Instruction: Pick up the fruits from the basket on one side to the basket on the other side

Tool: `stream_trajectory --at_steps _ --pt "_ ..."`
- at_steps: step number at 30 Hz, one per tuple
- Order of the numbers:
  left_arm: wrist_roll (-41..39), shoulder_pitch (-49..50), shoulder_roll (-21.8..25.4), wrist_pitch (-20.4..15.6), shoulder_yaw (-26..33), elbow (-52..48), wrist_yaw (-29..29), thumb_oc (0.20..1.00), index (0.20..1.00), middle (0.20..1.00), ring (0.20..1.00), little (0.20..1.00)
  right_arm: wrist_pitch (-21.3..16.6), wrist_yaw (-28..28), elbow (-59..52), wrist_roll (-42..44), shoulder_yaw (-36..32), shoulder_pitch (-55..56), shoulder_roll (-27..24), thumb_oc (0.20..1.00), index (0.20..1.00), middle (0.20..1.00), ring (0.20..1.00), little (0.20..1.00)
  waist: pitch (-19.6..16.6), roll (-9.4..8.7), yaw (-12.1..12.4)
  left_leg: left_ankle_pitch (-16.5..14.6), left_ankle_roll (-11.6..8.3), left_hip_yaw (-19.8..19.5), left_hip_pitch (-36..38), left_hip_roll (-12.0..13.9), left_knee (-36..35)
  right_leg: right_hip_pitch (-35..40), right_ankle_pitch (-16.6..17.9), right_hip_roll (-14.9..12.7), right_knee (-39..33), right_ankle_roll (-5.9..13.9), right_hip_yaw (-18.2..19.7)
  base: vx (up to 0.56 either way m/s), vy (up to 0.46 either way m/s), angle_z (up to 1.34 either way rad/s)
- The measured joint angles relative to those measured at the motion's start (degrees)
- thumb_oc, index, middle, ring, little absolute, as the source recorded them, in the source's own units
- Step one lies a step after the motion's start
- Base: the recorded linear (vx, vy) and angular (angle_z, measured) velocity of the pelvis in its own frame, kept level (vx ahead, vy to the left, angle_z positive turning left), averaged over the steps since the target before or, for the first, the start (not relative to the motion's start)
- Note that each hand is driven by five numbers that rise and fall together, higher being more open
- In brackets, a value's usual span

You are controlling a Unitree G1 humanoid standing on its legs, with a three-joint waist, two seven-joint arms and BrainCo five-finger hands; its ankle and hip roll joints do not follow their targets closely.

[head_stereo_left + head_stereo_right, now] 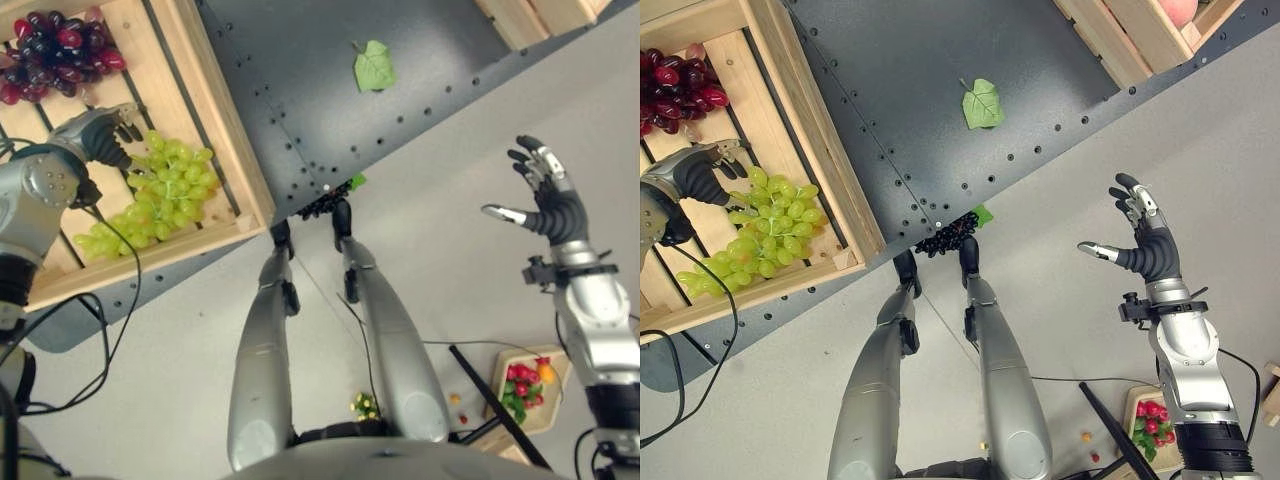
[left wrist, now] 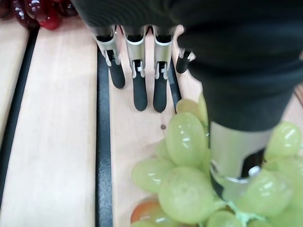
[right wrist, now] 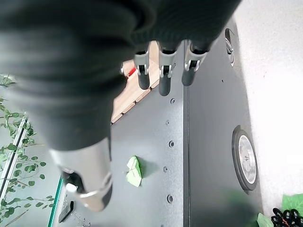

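Observation:
A bunch of green grapes lies in the wooden crate on the left, and dark red grapes fill its far corner. My left hand hovers at the upper edge of the green bunch. Its fingers are straight over a slat and its thumb reaches down among the green grapes, the hand open and empty. My right hand is raised over the floor on the right, open and empty. A second wooden crate at the far right holds a peach.
Between the crates, a green leaf lies on the dark metal table. A small cluster of black grapes sits on the floor below the table's near edge. A small tray of red and green produce rests on the floor at the lower right.

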Motion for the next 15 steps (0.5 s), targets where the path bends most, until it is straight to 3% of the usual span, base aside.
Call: stream_trajectory --at_steps 15 --pt "-0.1 -0.3 2.3 -1.2 -2.3 1.0 -1.0 1.0 1.0 1.0 1.0 1.0 0.3 1.5 0.0 0.0 0.3 0.0 0.0 1.0 1.0 1.0 1.0 1.0 0.0 -0.11 -1.0 0.0 -0.01 -0.4 0.1 0.1 0.8 0.6 0.1 0.0 0.1 -0.05 -0.4 0.0 0.0 0.0"
